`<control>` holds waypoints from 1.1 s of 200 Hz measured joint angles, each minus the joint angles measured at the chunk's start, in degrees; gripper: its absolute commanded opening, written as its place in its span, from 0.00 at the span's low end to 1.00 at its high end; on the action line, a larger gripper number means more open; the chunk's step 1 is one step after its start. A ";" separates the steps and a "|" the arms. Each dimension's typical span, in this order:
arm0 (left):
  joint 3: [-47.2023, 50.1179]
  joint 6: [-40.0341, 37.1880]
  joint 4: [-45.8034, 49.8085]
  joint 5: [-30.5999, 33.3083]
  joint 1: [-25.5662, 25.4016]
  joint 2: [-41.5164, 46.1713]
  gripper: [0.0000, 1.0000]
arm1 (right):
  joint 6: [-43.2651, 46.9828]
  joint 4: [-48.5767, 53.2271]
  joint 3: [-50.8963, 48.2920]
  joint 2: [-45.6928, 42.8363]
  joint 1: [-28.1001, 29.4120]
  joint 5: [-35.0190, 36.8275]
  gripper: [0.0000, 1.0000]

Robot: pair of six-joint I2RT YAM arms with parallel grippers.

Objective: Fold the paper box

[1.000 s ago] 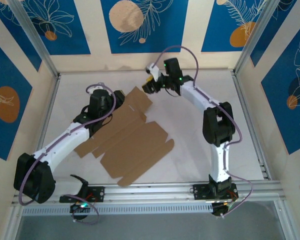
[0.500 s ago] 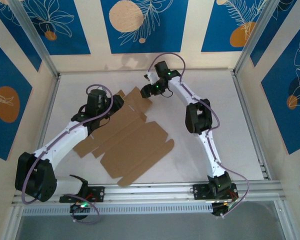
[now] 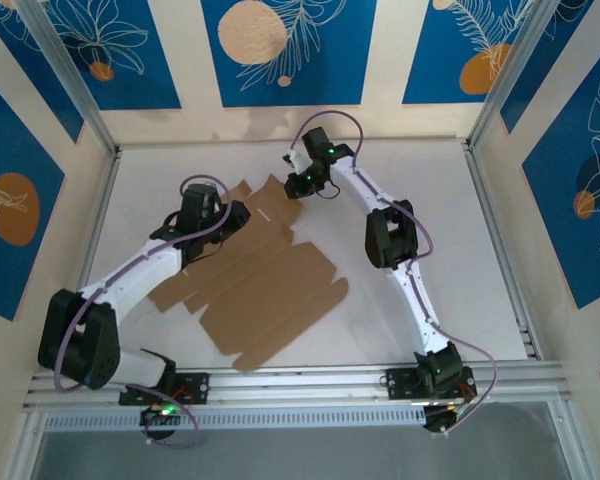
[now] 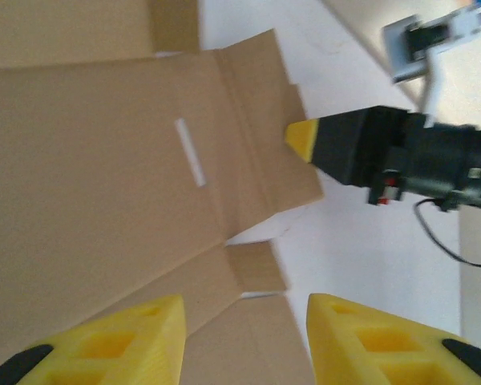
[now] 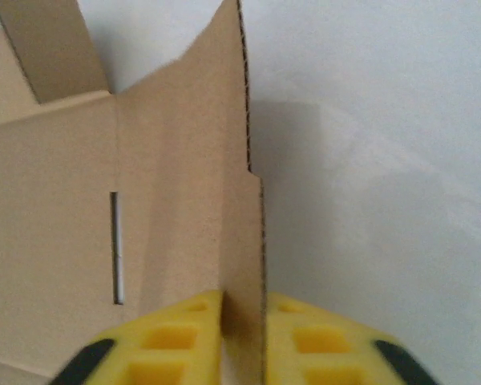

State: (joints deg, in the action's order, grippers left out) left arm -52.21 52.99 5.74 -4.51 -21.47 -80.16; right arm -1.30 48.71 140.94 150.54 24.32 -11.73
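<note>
Two claws | my right claw [image 5: 243, 317] pinching paper box [image 3: 265, 285] edge, upper centre | left claw [image 4: 244, 325] spread over sheet | I should hinge slowly along crease, left pinning panel.

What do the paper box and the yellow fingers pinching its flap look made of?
Paper box: matte brown cardboard, probably corrugated, judging by the dotted cut edge in the right wrist view. Fingers: yellow, matte, likely moulded plastic or rubber; recessed pockets show.
</note>
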 measured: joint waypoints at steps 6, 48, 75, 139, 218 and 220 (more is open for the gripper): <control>-0.04 -0.02 0.17 0.00 0.00 -1.18 0.40 | 0.09 -0.46 -1.36 -0.61 -0.20 0.37 0.02; -2.05 1.55 1.68 -1.25 -0.02 -12.39 0.30 | 1.68 -3.93 -17.44 -11.10 -3.06 4.37 0.00; -4.70 3.50 2.69 -1.27 -0.26 -19.78 0.22 | 4.09 -5.53 -25.97 -18.97 -4.63 10.62 0.00; -10.60 5.40 3.30 -0.98 -1.03 -27.96 0.09 | 14.95 -15.08 -39.08 -25.59 2.05 37.64 0.00; -10.97 5.49 1.77 -1.22 -1.14 -28.68 0.08 | 23.26 -20.06 -36.76 -18.14 7.34 53.53 0.00; -10.97 5.49 1.77 -1.22 -1.14 -28.68 0.08 | 23.34 -20.04 -36.57 -17.94 7.41 53.59 0.00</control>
State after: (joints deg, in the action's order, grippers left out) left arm -63.18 58.48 7.51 -5.74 -22.61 -108.84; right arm 22.04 28.67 104.38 132.60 31.73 41.87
